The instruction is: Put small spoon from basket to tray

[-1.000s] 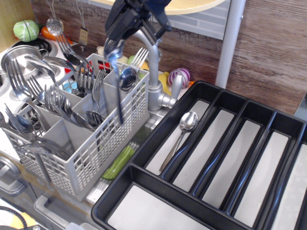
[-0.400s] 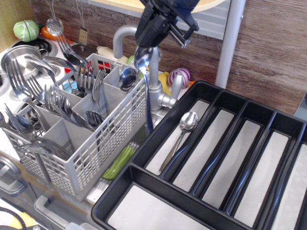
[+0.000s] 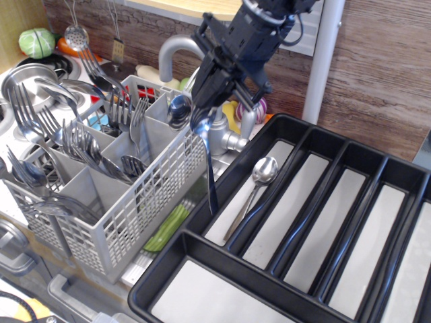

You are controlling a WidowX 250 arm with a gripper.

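My gripper point(image 3: 204, 116) is shut on the bowl end of a small steel spoon point(image 3: 209, 165). The spoon hangs handle-down in the air, over the gap between the grey perforated basket point(image 3: 128, 215) and the left rim of the black tray point(image 3: 222, 178). Its handle tip hangs at about the tray's rim, over the leftmost long compartment. Another small spoon point(image 3: 259, 178) lies in that compartment. The basket holds several forks point(image 3: 74, 138) and spoons point(image 3: 178, 108) in its compartments.
A grey faucet point(image 3: 215, 134) rises just behind the held spoon, between basket and tray. A green object point(image 3: 165, 229) lies below the basket's right wall. A red onion point(image 3: 259, 111) and a steel pole point(image 3: 322, 60) stand behind the tray. Pots sit at far left.
The gripper has carried the spoon out of the basket's back compartment, rightward and downward, from over the basket to the tray's left edge.
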